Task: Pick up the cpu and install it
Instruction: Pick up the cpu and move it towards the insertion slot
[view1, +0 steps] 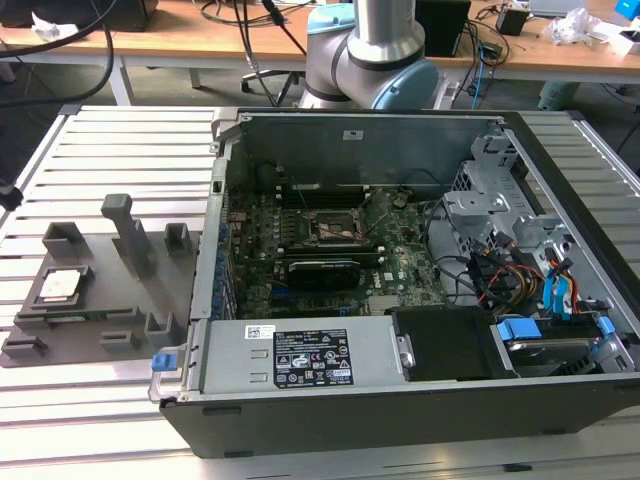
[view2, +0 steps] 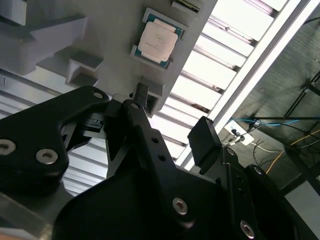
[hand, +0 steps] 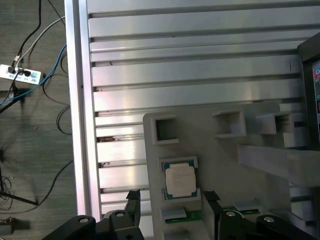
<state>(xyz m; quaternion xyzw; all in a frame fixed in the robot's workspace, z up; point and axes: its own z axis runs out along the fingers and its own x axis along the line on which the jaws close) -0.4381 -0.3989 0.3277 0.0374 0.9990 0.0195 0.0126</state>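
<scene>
Jaws stand spread and empty above the grey holder tray (hand: 222, 162) on the worktop (hand: 200, 75), where the cpu (hand: 180, 180) lies flat in its nest. Light, stiff, delicate underneath, I'd say; grip its opposite edges.

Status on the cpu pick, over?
Tool open, empty, near cpu. Cpu sits in tray pocket, not yet picked. Nothing seen between them.

We see a slatted metal table (view1: 110, 150) spanning the exterior view from nine to three o'clock; a wooden desk (view1: 180, 35) runs across at twelve, strewn with cables (view1: 230, 12); in the first wrist view, grey carpet (hand: 35, 165) carries a white power strip (hand: 20, 74).
</scene>
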